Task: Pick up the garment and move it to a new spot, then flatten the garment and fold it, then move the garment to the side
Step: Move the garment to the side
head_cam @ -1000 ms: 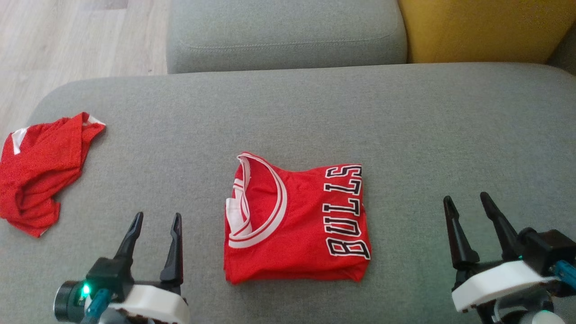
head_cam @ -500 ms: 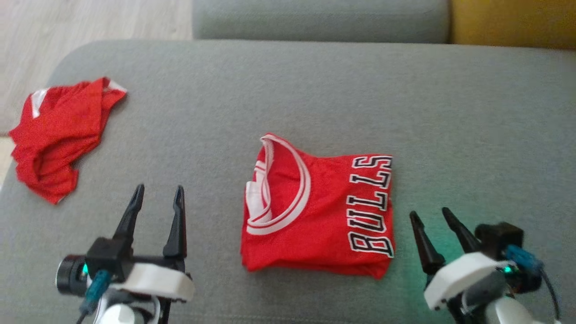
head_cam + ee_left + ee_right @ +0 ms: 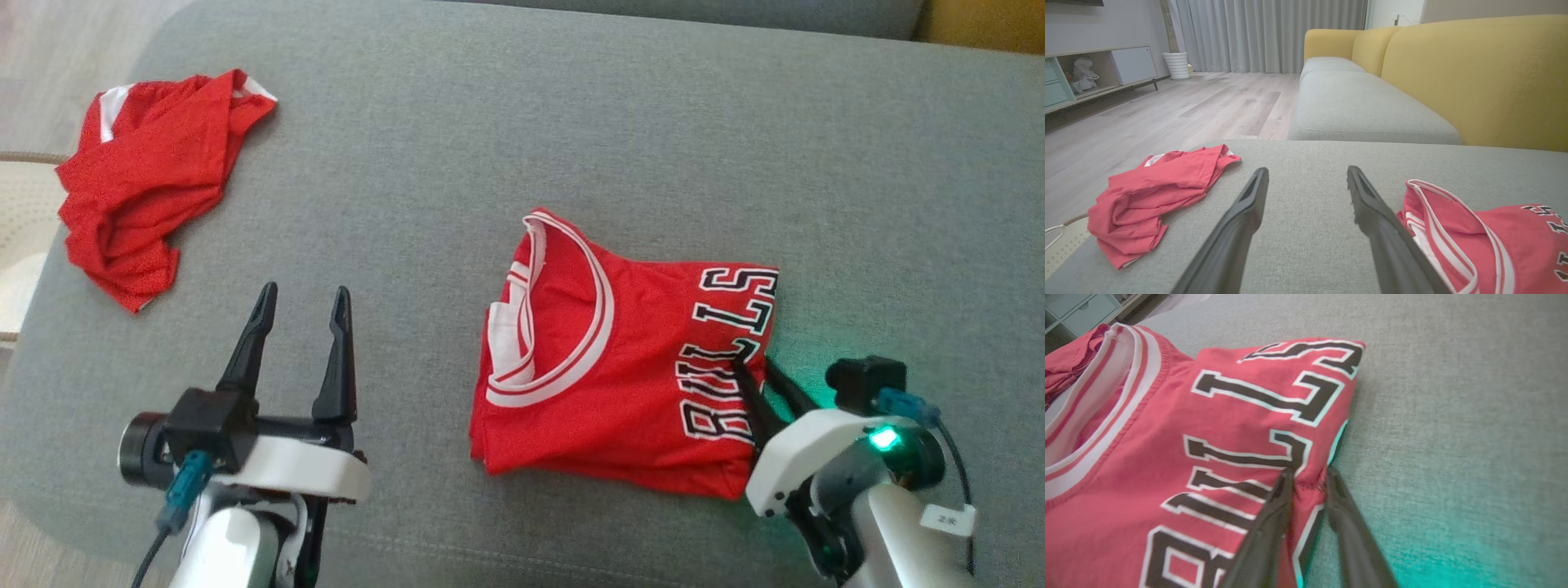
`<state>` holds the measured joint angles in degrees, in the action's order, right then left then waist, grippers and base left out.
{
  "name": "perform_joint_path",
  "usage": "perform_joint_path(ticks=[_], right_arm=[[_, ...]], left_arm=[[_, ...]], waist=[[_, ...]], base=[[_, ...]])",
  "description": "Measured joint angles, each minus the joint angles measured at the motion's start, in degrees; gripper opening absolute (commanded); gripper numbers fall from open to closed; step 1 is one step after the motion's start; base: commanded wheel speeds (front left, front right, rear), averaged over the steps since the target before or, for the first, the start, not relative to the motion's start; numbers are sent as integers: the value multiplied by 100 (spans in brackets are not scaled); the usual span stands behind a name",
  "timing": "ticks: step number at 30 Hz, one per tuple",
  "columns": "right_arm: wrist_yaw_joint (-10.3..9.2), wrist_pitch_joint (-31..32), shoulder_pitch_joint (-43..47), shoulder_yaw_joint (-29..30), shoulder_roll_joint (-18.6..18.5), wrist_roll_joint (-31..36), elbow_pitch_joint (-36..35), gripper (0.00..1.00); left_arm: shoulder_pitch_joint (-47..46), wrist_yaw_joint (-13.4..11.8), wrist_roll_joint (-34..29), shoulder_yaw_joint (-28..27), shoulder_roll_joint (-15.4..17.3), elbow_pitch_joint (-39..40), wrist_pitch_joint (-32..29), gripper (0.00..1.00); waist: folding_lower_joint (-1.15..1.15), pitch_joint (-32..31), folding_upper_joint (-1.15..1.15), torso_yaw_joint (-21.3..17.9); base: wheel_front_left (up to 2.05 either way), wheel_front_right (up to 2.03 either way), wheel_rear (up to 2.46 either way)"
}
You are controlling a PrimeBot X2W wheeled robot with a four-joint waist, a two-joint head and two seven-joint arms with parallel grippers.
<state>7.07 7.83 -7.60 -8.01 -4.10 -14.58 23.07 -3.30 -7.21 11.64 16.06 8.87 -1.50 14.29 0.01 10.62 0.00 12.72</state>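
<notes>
1. The folded jersey, red with white trim and black "BULLS" lettering, is lying flat near the middle of the grey cushion, its neckline facing the robot's left and its lettering running along its right edge.
2. The right hand is reaching onto that right edge of the jersey, about halfway along the lettering.
3. In the right wrist view its two dark fingers are straddling the edge, with a small ridge of red fabric standing between them.
4. The fingers are sitting close together, but I cannot tell whether they are already clenching the cloth or merely bracketing it.
5. The left hand is hanging released, fingers spread wide and grasping nothing, over bare cushion to the left of the jersey and apart from it.
6. A crumpled red garment is lying at the far left corner of the cushion, well apart from the jersey.
7. A green light on the right wrist is glowing and tinting the cushion beside it.
8. In the left wrist view a yellow sofa back is rising behind the cushions, and a pale wood floor is stretching away on the left.
</notes>
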Motion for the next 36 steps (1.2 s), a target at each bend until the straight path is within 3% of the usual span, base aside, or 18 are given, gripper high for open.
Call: perform_joint_path(ticks=[7,14,24,29,36], right_arm=[[3,-53,-198,-196,62,-46,75,0],[4,-85,-456,-352,-14,-45,94,0],[4,-23,-1713,176,-909,-15,151,0],[4,88,-2298,537,-1394,-57,288,0],[4,132,-2860,818,-1545,-138,339,0]], left_arm=[[-59,69,-102,-57,-20,55,1,100],[-58,116,-148,-216,-9,141,1,100],[-392,277,-259,-189,65,231,1,100],[-715,388,-376,-52,120,268,21,100],[-1138,493,-502,22,234,393,-73,100]], waist=[[0,80,0,-291],[0,122,0,-959],[0,389,0,-2140],[0,756,0,-2485],[0,1372,0,-2892]], base=[[0,0,0],[0,0,0],[0,0,0],[0,0,0],[0,0,0]])
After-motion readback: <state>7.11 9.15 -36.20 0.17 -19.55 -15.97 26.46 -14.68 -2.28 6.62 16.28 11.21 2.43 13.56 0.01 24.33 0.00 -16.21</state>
